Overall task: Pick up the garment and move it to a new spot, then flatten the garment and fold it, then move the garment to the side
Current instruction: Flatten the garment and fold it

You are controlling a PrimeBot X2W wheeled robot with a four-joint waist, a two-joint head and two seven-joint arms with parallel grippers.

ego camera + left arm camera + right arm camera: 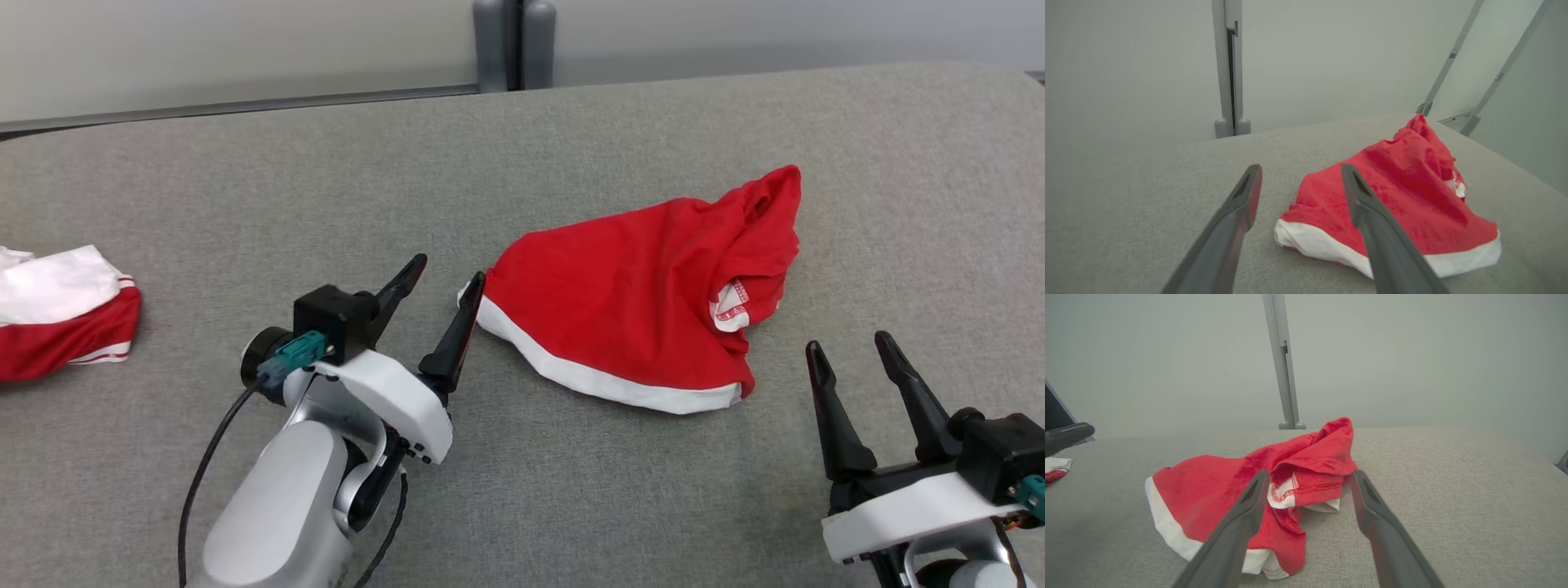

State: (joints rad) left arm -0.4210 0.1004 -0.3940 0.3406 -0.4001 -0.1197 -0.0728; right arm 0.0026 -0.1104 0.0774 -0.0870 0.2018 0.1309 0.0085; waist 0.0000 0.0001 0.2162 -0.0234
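Flanking the garment (637,302) for pickup, left fingers (457,327) at nine o'clock, right fingers (829,408) at four, I have both spread empty.

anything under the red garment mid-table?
Grey table shows all round the red garment; a white inner patch peeks from its fold. Anything beneath the crumpled cloth is covered.

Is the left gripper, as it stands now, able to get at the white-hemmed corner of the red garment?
Probably yes. The left gripper is open, with one fingertip right beside the white-hemmed corner of the red garment, and nothing lies between them on the grey surface.
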